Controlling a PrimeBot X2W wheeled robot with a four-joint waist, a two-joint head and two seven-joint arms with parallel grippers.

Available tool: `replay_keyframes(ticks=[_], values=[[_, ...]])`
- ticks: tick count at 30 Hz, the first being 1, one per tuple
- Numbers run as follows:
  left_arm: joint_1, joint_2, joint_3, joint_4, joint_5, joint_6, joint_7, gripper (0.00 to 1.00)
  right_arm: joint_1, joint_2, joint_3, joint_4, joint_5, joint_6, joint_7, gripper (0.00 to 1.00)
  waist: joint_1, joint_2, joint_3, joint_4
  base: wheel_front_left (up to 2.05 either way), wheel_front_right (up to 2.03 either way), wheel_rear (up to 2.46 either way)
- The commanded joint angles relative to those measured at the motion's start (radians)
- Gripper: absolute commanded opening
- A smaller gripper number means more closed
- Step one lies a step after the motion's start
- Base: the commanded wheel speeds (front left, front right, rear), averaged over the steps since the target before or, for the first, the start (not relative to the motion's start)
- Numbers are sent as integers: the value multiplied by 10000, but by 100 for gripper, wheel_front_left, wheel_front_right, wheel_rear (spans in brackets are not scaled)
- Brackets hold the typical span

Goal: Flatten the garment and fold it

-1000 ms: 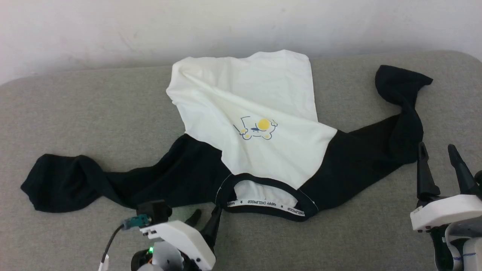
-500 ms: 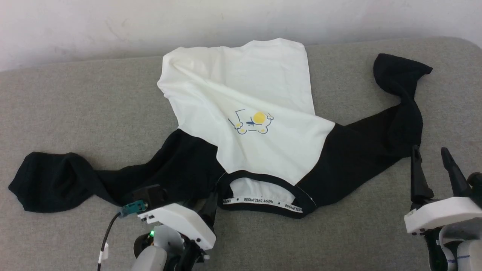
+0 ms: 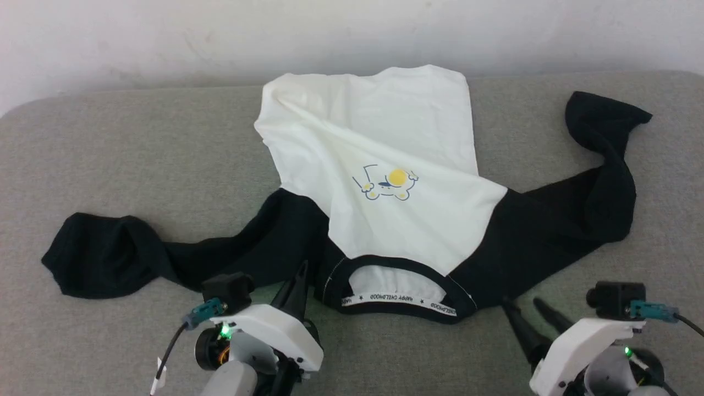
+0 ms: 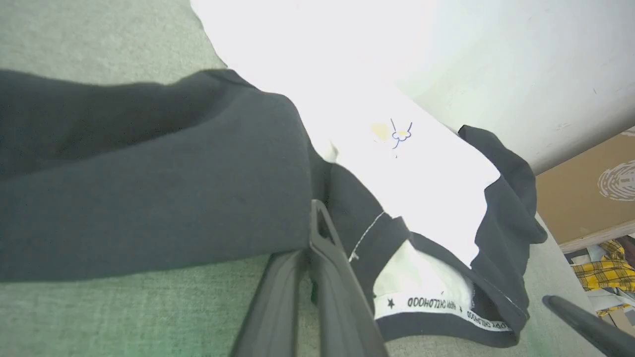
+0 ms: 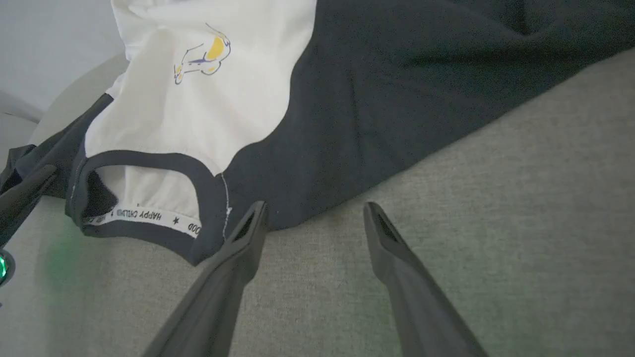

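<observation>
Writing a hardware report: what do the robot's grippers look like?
The left gripper and right gripper match: two long, dark, tapering fingers on a white housing, topped by a black camera block with a teal connector and dark cable, plus a green light.

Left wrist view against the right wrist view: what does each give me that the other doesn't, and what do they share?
Left wrist view: the left gripper, closed on the garment at its black shoulder fabric beside the collar, plus brown cardboard and a yellow plaid cloth off to the right. Right wrist view: the right gripper, open, fingers over bare grey cushion just short of the other black shoulder. Shared: the collar's lettered tape, the cartoon print and the grey cushion.
</observation>
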Motion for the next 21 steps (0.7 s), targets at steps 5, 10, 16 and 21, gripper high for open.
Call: replay_keyframes(ticks=[5, 10, 16, 21], values=[[356, 169, -301, -628, 412, -39, -271, 0, 315, 194, -401, 8, 921, -11, 1564, 100, -1, 0, -208, 537, 0, 0, 0], [513, 198, -555, -1088, 557, 10, -169, 0, -100, 324, -1037, 649, 1342, -11, 2118, 100, -1, 0, -142, 875, 0, 0, 0], [600, 255, -692, -1290, 630, 109, -41, 0, -668, 335, -999, 1535, 2101, -11, 1926, 100, -1, 0, -53, 1153, 0, 0, 0], [626, 321, -765, -1356, 662, 140, 18, 0, -954, 336, -929, 2052, 2406, -11, 1716, 100, -1, 0, 0, 1265, 0, 0, 0]])
